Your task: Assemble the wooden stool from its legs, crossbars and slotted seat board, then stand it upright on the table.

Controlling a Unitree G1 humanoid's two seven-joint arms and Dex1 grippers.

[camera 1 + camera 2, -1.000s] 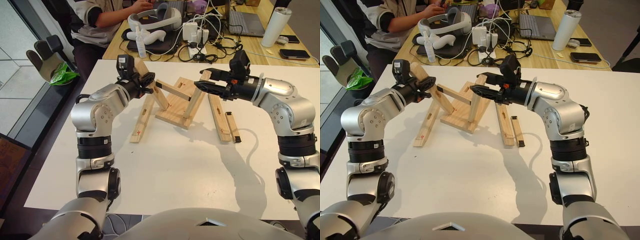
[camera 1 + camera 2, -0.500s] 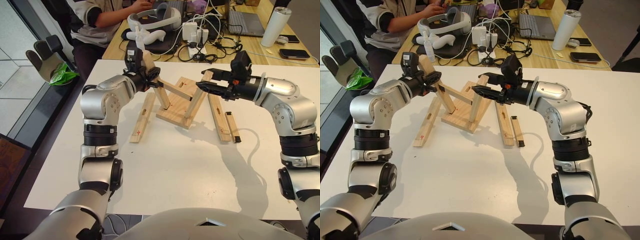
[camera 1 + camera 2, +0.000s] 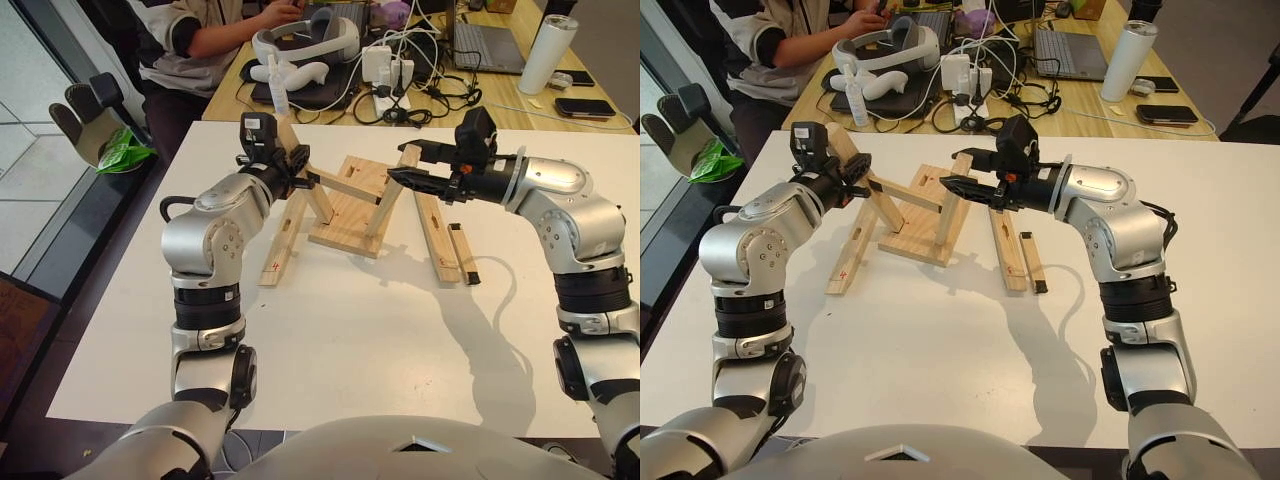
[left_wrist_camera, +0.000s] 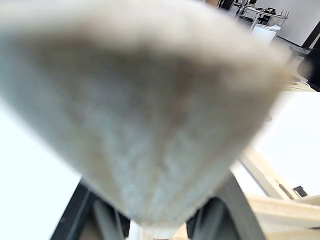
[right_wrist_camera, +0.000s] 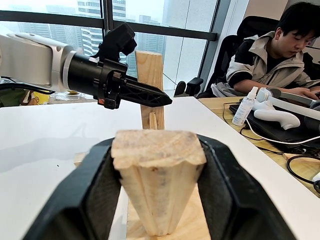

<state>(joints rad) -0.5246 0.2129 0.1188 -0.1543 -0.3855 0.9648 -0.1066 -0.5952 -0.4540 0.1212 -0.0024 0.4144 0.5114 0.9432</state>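
Observation:
A partly built wooden stool lies tilted on the white table [image 3: 350,330], its seat board [image 3: 345,228] flat on the surface. My left gripper [image 3: 303,170] is shut on the upper part of the left leg [image 3: 322,200], which fills the left wrist view as blurred wood [image 4: 140,110]. A crossbar [image 3: 345,186] runs from that leg to the right leg [image 3: 385,205]. My right gripper [image 3: 395,176] is shut on this right leg; its fingers [image 5: 95,190] clamp the leg's end [image 5: 157,175]. A loose leg [image 3: 282,240] lies left of the seat, and another leg [image 3: 437,235] and a short crossbar [image 3: 463,255] lie to the right.
Behind the table stands a wooden desk [image 3: 500,85] with a headset [image 3: 305,40], cables, a laptop, a tumbler [image 3: 553,52] and a phone; a person sits at it. The near half of the white table is bare.
My left arm's elbow has swung in toward the table while its gripper stays shut on the left leg. The right arm holds nearly still on the right leg.

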